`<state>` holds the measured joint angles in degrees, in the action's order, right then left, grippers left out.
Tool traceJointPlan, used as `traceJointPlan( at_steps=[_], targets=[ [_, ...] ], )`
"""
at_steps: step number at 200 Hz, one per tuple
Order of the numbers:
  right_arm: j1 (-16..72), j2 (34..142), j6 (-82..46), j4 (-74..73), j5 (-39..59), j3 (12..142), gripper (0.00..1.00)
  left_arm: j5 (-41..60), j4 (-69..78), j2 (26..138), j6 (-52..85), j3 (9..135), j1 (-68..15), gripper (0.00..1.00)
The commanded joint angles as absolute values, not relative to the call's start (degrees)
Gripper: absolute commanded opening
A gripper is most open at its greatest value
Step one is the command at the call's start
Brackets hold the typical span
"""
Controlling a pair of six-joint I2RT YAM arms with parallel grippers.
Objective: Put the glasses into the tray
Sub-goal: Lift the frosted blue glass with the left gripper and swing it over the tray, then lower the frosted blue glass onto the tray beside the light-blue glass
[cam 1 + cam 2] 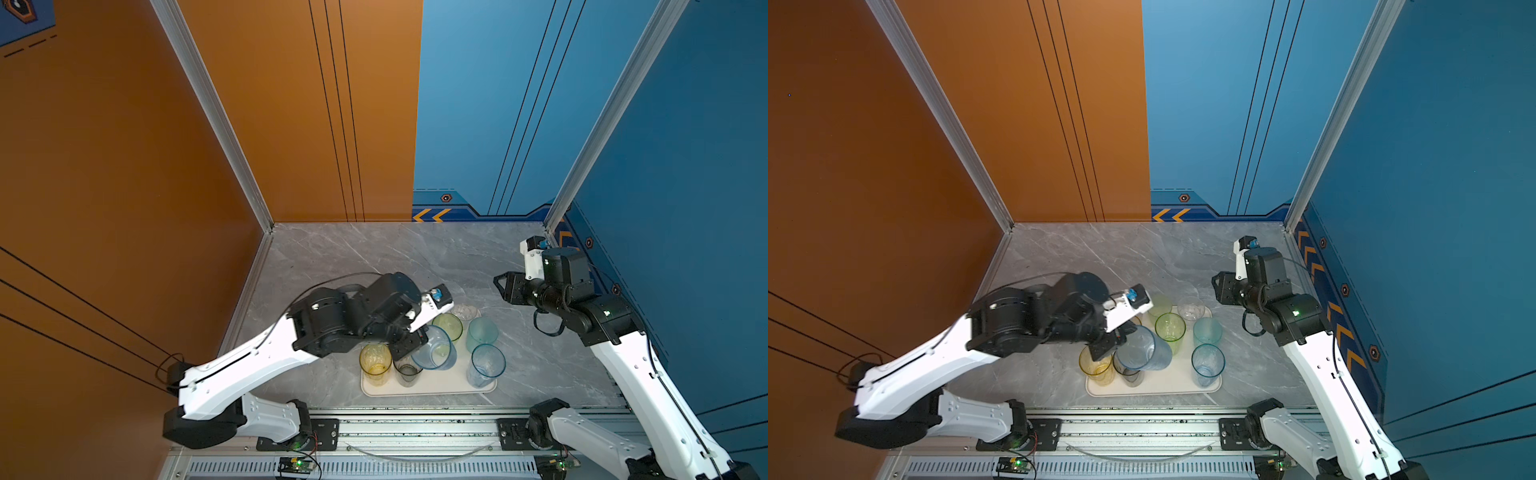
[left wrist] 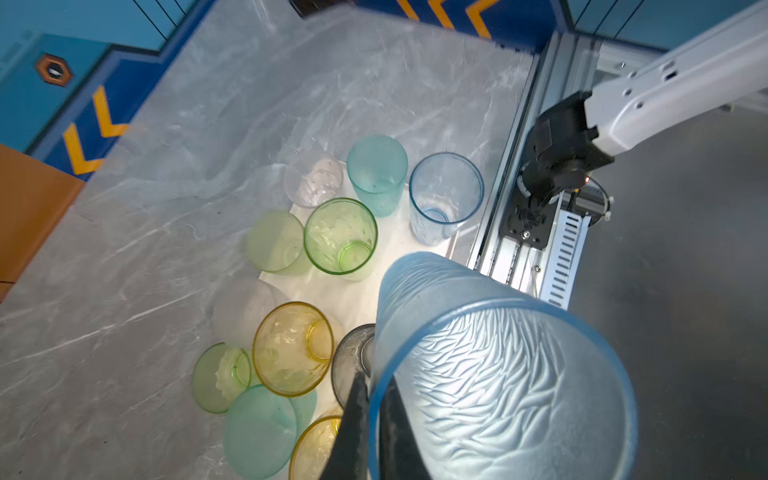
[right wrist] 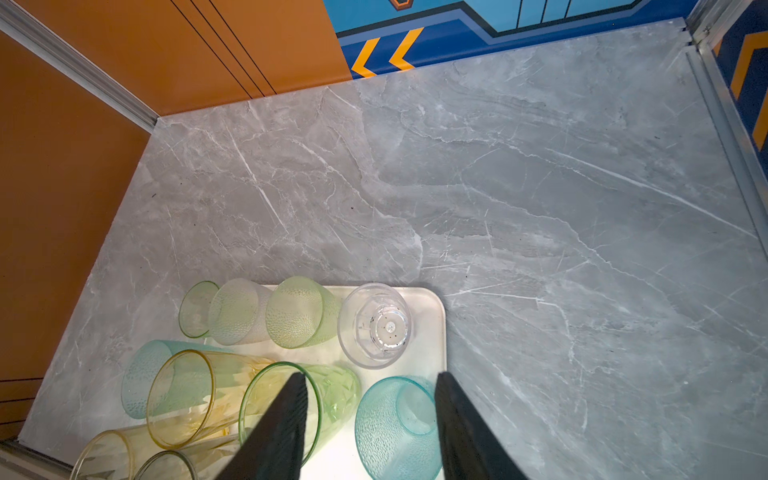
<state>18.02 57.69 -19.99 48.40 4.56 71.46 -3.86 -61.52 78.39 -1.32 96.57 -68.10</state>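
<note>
Robot lab test cell, pretty clearly: orange panel and blue panel walls, aluminium frame post, marble-look tabletop, left arm and right arm mounted on a near-edge rail.

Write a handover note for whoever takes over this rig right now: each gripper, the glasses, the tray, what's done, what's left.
Left gripper: shut on the rim of the frosted blue tumbler, tilted over the tray; whether its base touches is unclear.
Right gripper: open, empty, raised near the tray's far right corner.
Done: eleven other glasses stand upright, clustered at the tray; whether the leftmost sit inside its rim is hidden.
Left: probably lower the tumbler into the bare front-middle gap, release, withdraw.
</note>
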Motion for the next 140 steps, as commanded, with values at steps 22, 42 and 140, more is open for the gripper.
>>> traceJointPlan(
  at_steps=[22, 42, 140],
  targets=[
    [18.81, 59.12, -20.9, 47.66, 5.1, 73.65, 0.48, -3.15, -62.88, 86.07, -3.76, 100.05, -70.17, 0.03],
    [18.81, 59.38, -20.72, 47.3, 5.25, 73.41, 0.49, -2.6, -62.8, 89.49, -3.96, 100.02, -70.26, 0.02],
    [18.9, 59.68, -19.86, 46.75, 5.7, 72.82, 0.49, -2.71, -54.99, 96.33, -3.6, 94.32, -68.72, 0.01]
  ],
)
